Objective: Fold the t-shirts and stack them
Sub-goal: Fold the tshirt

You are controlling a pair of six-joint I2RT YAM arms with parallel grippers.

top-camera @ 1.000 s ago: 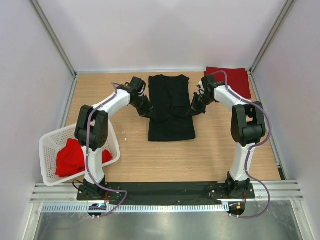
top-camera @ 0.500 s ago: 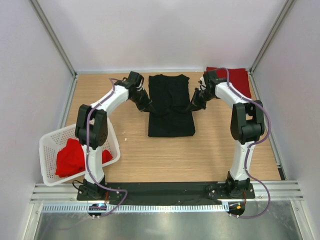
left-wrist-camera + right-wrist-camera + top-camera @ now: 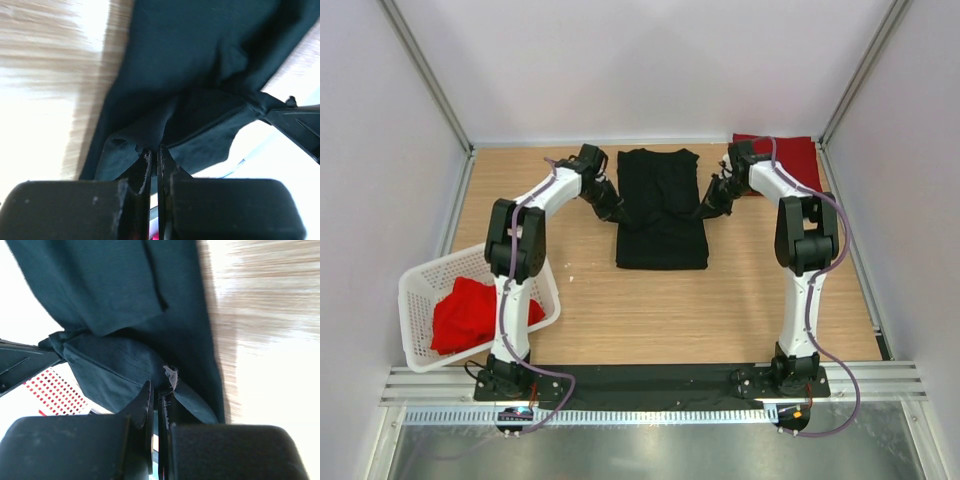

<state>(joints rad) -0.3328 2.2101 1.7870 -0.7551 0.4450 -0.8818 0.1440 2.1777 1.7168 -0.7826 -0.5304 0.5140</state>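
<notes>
Top external view: where's the black shirt (image 3: 662, 238)?

Mid-table (image 3: 720, 310), toward the far edge, lying lengthwise. The left gripper (image 3: 617, 214) is at its left edge and the right gripper (image 3: 703, 213) at its right edge.

And the fingers?

Both wrist views show them pressed together, each pair pinching a fold of the black cloth.

Other shirts?

A folded red shirt (image 3: 790, 160) lies in the far right corner, and a crumpled red shirt (image 3: 465, 312) sits in the basket (image 3: 415, 290) at the left edge, near the near corner.
</notes>
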